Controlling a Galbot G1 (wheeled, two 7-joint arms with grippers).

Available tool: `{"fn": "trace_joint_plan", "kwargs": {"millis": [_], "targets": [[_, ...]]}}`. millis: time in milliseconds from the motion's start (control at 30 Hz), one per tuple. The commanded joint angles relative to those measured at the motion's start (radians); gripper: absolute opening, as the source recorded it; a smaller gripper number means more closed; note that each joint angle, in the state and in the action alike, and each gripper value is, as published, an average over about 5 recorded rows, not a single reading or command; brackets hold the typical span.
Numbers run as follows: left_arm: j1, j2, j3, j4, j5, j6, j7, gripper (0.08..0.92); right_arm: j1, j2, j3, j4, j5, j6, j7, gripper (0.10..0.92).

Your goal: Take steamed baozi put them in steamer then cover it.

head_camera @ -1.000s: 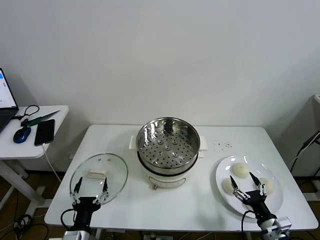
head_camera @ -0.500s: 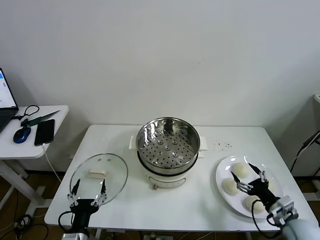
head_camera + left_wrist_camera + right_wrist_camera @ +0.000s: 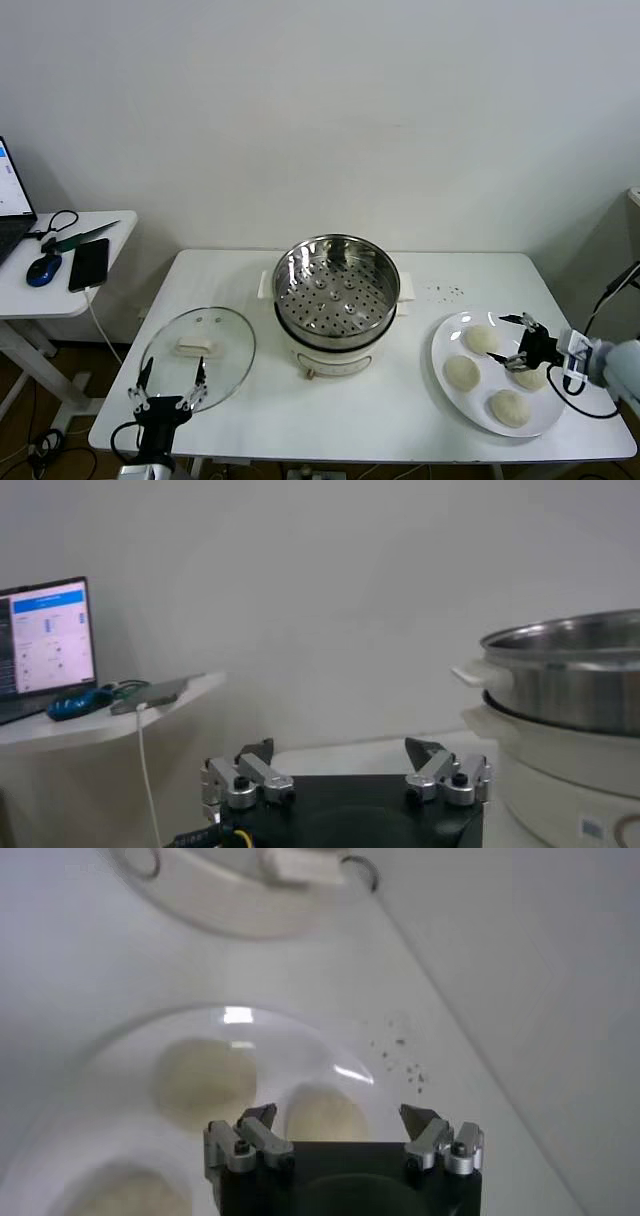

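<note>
Four cream-white baozi lie on a white plate (image 3: 487,376) at the right: (image 3: 481,339), (image 3: 461,372), (image 3: 508,407), and one (image 3: 532,379) partly hidden under my right gripper (image 3: 510,342). That gripper reaches in from the right, open and empty, over the plate. In the right wrist view it (image 3: 338,1118) hovers above a baozi (image 3: 325,1113), with another (image 3: 205,1080) beside it. The steel steamer (image 3: 337,290) stands uncovered at the table's middle, its tray empty. The glass cover (image 3: 198,350) lies flat at the left. My left gripper (image 3: 168,385) is open by the front edge, near the cover.
A side table (image 3: 60,285) at the far left holds a phone (image 3: 88,264), a mouse (image 3: 43,269) and a laptop's corner. Dark specks (image 3: 445,291) mark the table behind the plate. In the left wrist view the steamer (image 3: 570,680) rises close on one side.
My right arm swung from the front edge round to the plate's right side, and its gripper now points in over the baozi. My left gripper drew back slightly toward the front edge.
</note>
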Motion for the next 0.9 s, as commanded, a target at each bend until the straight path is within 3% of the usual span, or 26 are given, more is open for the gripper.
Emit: {"fn": "trace_joint_plan", "kwargs": {"millis": [33, 400, 900], "targets": [[-0.025, -0.008, 0.003, 0.008, -0.035, 0.031, -0.011, 0.823, 0.652, -0.094, -0.718, -0.177, -0.073, -0.006, -0.18, 0.823], [-0.025, 0.002, 0.0, 0.05, -0.034, 0.03, -0.009, 0.823, 0.846, 0.065, -0.978, -0.295, -0.058, -0.021, -0.202, 0.823], [-0.05, 0.01, -0.004, 0.075, -0.016, 0.036, -0.01, 0.823, 0.831, 0.17, -0.976, -0.392, -0.053, -0.019, -0.198, 0.823]]}}
